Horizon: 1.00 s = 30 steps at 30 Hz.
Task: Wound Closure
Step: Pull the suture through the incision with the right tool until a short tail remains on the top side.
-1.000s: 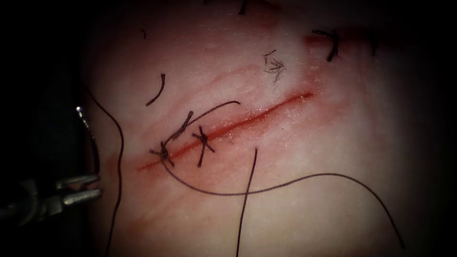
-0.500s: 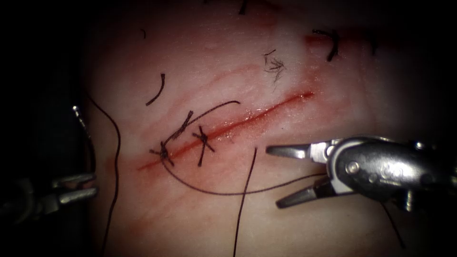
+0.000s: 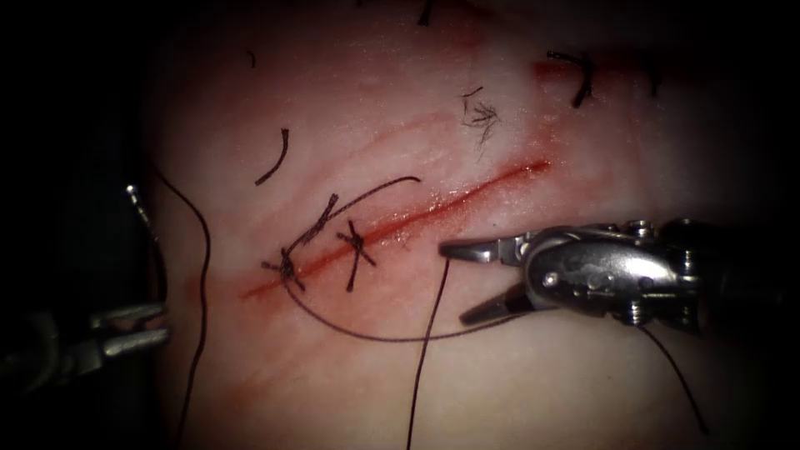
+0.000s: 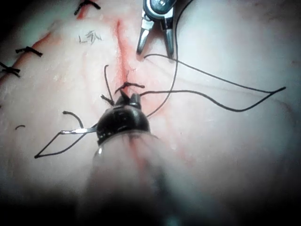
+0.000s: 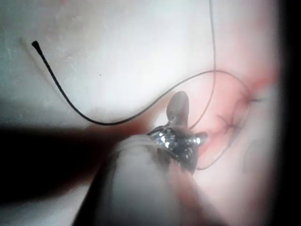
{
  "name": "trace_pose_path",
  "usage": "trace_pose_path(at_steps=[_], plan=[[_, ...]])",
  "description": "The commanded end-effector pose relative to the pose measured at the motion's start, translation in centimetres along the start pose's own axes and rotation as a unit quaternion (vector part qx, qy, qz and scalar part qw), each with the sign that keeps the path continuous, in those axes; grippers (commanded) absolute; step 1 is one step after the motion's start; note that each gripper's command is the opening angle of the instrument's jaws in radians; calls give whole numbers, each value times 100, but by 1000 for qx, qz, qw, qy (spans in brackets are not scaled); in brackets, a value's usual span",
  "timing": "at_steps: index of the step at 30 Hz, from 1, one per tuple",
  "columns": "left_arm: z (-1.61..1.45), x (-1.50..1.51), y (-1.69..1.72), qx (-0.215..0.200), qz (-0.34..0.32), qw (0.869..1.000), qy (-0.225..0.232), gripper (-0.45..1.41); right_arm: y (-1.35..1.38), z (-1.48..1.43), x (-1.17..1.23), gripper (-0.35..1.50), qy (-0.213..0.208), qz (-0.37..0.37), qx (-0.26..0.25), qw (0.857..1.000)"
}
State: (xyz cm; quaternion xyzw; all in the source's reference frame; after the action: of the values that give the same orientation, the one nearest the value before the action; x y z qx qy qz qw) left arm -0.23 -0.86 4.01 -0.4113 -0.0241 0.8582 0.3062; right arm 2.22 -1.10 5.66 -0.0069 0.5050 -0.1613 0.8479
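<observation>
The cut (image 3: 433, 204) runs slantwise across the tissue (image 3: 350, 108), with two dark stitches (image 3: 357, 252) near its lower left end. At the tissue's left edge, my left tool (image 3: 146, 327) is shut on the curved needle (image 3: 154, 242) near one end of its curve. The needle stands free of the tissue, left of the cut. My right tool (image 3: 457, 283) hovers right of the cut with its jaws open and empty. Thread (image 3: 375, 337) from the left stitch arcs under its lower jaw. A loose thread end (image 3: 429, 333) passes just off the jaw tips. The left wrist view shows the needle (image 4: 77, 131) and the open right tool (image 4: 155, 51).
Cut ends of thread (image 3: 275, 158) lie on the tissue left of the cut, with older stitches (image 3: 579, 75) at the far right. A long thread (image 3: 204, 275) trails down the left side. Red fluid stains the tissue along the cut.
My right tool came in from the right with its jaws open and moved left to beside the cut. The left tool, holding the needle, drifted slightly left.
</observation>
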Motion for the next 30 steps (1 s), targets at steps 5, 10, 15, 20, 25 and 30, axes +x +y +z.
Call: trace_pose_path(at_steps=[5,10,15,20,25,30], plan=[[7,0,-3,0,1,1000,1,-35,7,14,-1,91,-2,-3,-2,1000],[8,1,-2,1,1,1000,1,-35,7,15,-3,-11,-3,-4,0,1000],[9,1,-1,2,1,1000,1,-35,12,14,-7,-35,-28,-2,11,1000],[9,1,0,2,1,1000,1,-35,18,13,-11,-35,-50,5,-13,999],[10,2,1,3,0,1000,1,-35,19,12,-10,-35,-55,6,-15,998],[11,2,1,3,0,1000,1,-35,14,10,-8,-35,-55,19,-6,998]])
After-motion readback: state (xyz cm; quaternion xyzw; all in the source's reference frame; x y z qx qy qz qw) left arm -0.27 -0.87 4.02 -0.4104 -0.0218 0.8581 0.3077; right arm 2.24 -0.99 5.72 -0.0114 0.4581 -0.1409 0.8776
